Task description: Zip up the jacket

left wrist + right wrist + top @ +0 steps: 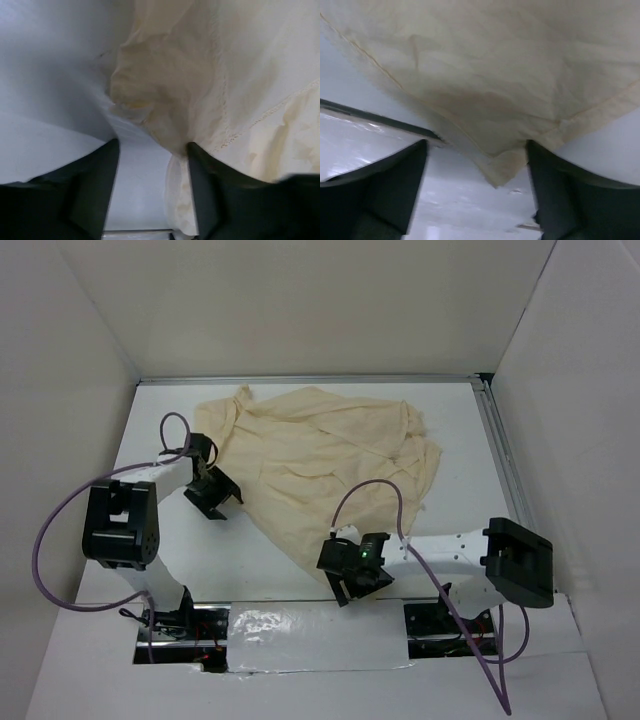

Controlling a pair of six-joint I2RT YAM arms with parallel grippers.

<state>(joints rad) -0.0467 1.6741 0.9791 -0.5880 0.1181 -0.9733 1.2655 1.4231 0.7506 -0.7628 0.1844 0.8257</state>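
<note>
Soft, even light; glare on the shiny strip point(290, 625); wrist views blurred and dimmer, with shadow under the jacket point(485, 75) edge

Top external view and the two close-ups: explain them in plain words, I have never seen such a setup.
The wide picture looks down on a robot's left arm and right arm, bolted at the near edge of a white table. Each arm ends in two fingers for pinching. The other pictures come from cameras on the wrists, so each shows its own dark fingers at the bottom. A crumpled cream jacket lies on the table. The left fingers stand open at its left edge, the right fingers open at its near corner. Nothing is held.
</note>
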